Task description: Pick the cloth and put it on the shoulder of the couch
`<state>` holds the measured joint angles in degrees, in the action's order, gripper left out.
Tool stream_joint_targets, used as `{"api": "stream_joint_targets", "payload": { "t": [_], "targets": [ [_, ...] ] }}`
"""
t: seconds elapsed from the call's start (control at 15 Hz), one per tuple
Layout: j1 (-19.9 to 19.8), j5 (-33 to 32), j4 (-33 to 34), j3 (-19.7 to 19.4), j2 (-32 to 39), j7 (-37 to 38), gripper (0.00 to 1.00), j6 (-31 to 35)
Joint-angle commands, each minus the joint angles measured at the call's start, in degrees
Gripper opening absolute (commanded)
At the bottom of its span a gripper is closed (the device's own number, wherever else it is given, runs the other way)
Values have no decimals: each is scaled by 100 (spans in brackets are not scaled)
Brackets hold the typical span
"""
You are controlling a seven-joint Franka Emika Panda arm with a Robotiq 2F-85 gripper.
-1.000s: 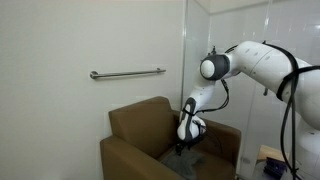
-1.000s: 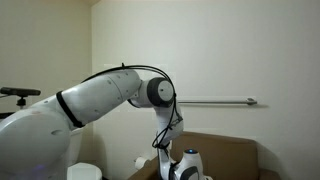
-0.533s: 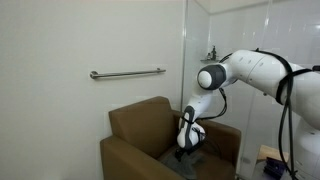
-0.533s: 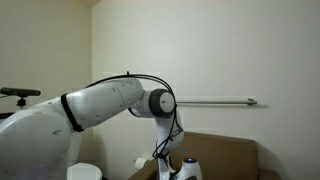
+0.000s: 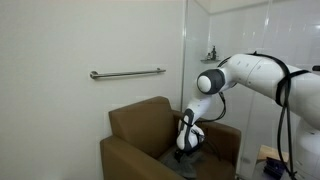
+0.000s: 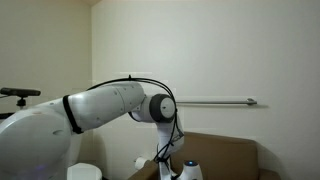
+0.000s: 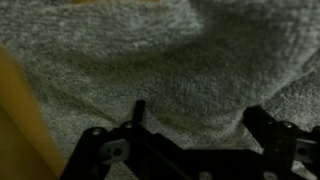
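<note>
The grey terry cloth fills the wrist view and lies on the seat of the brown couch. My gripper is open, with its two dark fingers spread wide and the cloth bulging between them, very close or touching. In an exterior view the gripper reaches down into the seat beside the armrest, and the cloth mostly shows around it. In the exterior view from behind the arm, the couch back and my wrist show at the bottom edge.
A metal grab bar runs along the white wall above the couch, and it also shows in the exterior view from behind the arm. A glass partition stands behind the arm. A strip of tan couch fabric shows at the left of the wrist view.
The arm has lowered a little, bringing the gripper down into the couch seat onto the cloth. The couch has not moved.
</note>
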<state>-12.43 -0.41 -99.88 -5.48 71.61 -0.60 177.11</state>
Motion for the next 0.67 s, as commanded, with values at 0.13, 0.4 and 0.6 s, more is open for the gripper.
{"api": "stream_joint_targets", "payload": {
  "t": [0.13, 0.4, 0.6],
  "targets": [
    [-19, 92, 136, -10, 109, 38, 53, 31],
    [-7, 81, 110, -11, 85, 28, 28, 32],
    [32, 81, 85, -44, 79, 42, 10, 50]
  ]
}}
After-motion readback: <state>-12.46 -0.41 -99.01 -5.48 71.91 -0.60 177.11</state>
